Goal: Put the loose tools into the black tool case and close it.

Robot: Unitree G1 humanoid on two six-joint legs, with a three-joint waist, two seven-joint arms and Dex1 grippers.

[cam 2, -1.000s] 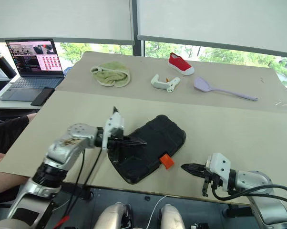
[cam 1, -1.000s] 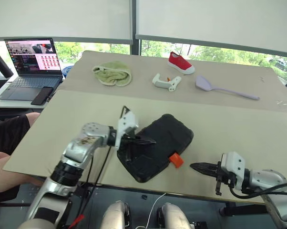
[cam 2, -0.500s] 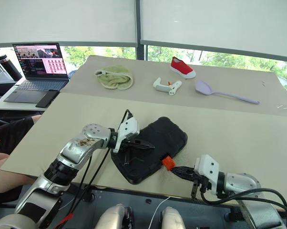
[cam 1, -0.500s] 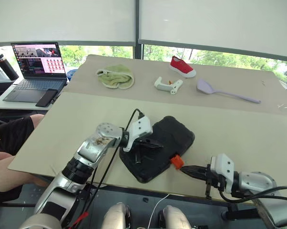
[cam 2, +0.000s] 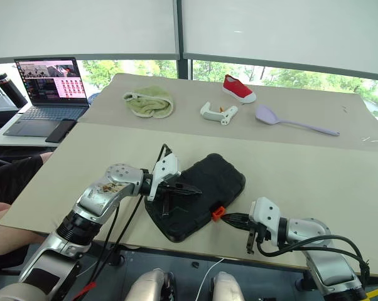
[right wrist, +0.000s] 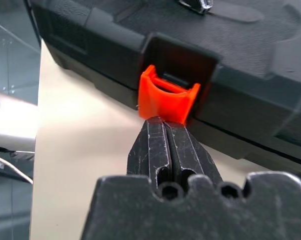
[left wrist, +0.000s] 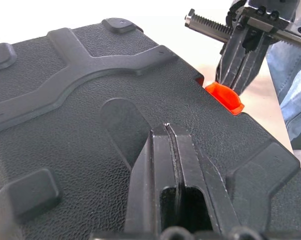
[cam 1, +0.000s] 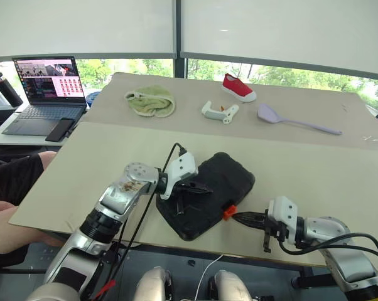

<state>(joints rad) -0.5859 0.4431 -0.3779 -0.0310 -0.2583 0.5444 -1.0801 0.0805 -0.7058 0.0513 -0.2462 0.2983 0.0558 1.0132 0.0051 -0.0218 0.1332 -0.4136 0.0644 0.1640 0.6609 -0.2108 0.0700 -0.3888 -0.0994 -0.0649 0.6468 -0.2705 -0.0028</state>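
At the near edge of the worktop [cam 1: 314,169] the black tool case [cam 1: 208,194] lies lid-down, no loose tools in sight; the left pincer [left wrist: 168,131], fingers together, presses on the lid while the right pincer [right wrist: 163,125], also together, nudges the orange latch [right wrist: 168,97], apparently not yet snapped home.

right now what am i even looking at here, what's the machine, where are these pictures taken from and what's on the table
It is a two-armed robot leaning over a table. Two pictures come from cameras in its head, looking down. The other two come from cameras on its wrists, looking along its black fingers.

In front of it lies a black tool case, lid down. The left pincer, shut, rests on the lid. The right pincer, also shut and holding nothing, has its tips at the case's orange latch.

Farther back lie a green cloth, a red shoe, a white tool and a lilac spatula. A laptop sits on a side desk.
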